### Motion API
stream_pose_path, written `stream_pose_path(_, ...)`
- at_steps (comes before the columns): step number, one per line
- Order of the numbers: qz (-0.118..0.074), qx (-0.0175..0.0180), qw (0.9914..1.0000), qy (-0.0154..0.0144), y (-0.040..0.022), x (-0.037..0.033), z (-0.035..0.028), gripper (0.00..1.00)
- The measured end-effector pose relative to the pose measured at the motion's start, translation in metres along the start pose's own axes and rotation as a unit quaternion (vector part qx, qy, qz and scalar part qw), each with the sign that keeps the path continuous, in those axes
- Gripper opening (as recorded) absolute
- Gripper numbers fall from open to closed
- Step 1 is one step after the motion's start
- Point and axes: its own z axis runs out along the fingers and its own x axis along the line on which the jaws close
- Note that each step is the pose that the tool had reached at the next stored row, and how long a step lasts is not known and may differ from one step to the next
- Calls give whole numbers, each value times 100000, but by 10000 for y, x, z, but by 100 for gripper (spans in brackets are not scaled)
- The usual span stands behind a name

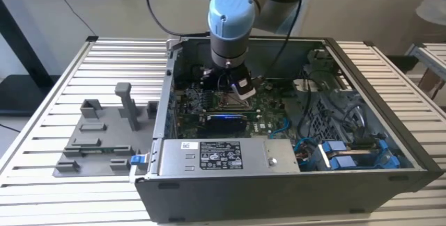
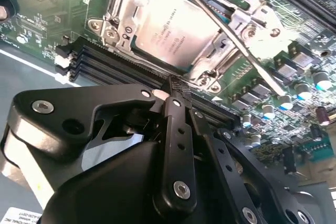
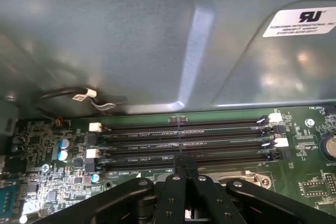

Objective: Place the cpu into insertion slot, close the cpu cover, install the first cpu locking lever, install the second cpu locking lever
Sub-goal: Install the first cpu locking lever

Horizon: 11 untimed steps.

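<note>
Second wrist view, cpu [image 2: 176, 27] beyond closed jaws

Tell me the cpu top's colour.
The cpu is silvery metal, clearest in the second wrist view.

Slatted metal table [image 1: 118, 59], pale ribs running across it. Open computer case [image 1: 279, 189] sits flat on it, taking up the middle and the exterior view's right. Just beside the case, on the exterior view's left, lies a grey fixture plate [image 1: 97, 147] with small blocks and one upright post [image 1: 125, 103]. A blue clip [image 1: 137, 159] is at its case-side edge.
</note>
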Motion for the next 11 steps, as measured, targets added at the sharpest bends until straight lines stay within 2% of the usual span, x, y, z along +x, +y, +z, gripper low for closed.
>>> stream_pose_path(5,84,77,100000,195,4,-25,-4,11)
stream_pose_path(11,90,71,100000,204,12,-25,-28,11)
